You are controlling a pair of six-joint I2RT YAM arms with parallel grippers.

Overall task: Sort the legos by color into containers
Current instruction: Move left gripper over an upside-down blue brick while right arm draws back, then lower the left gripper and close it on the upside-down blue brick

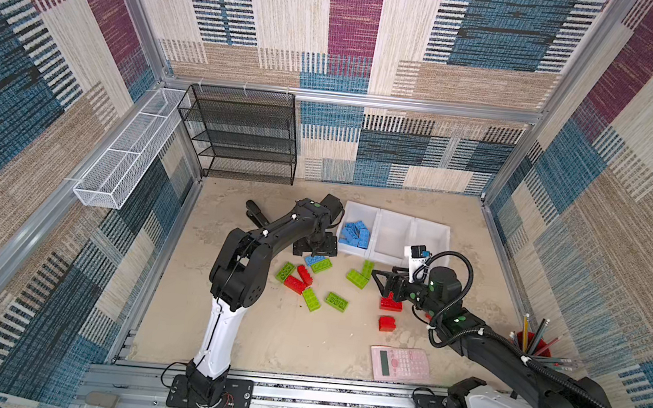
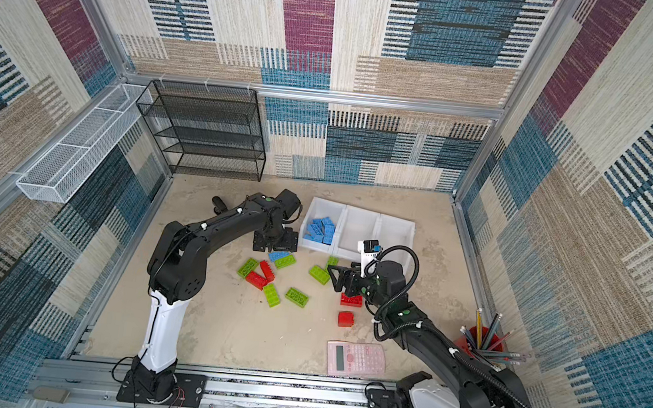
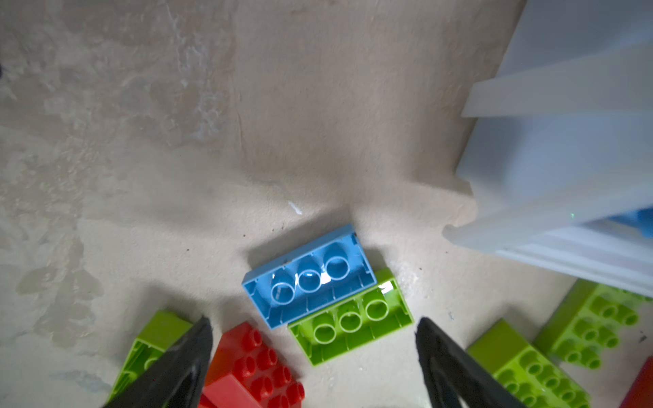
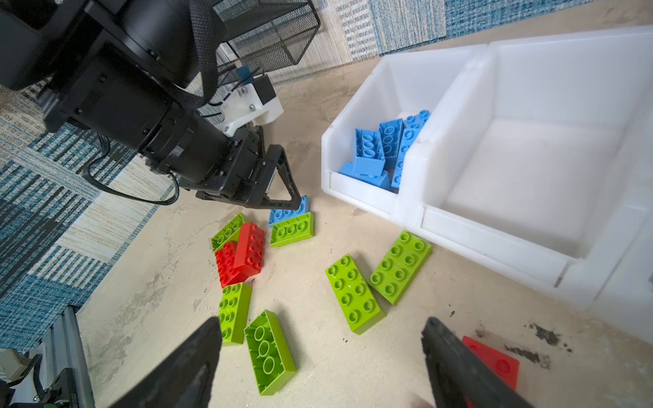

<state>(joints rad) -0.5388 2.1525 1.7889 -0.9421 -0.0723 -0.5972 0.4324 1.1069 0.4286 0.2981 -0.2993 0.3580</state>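
Note:
Three white containers (image 1: 392,233) stand in a row at the back; the leftmost one (image 4: 357,197) holds several blue legos (image 1: 355,233). A loose blue lego (image 3: 309,275) lies upside down beside a green one (image 3: 353,318). My left gripper (image 3: 314,323) hovers open just above that pair, holding nothing. Red legos (image 1: 299,279) and more green ones (image 1: 336,301) are scattered nearby. My right gripper (image 4: 321,323) is open and empty above the floor, close to two green legos (image 4: 378,282). Two red legos (image 1: 391,303) lie partly under its wrist.
A pink calculator (image 1: 400,363) lies near the front edge. A red cup of pencils (image 1: 531,341) stands at the right. A black mesh rack (image 1: 240,136) stands at the back left, and a white wire basket (image 1: 129,153) hangs on the left wall.

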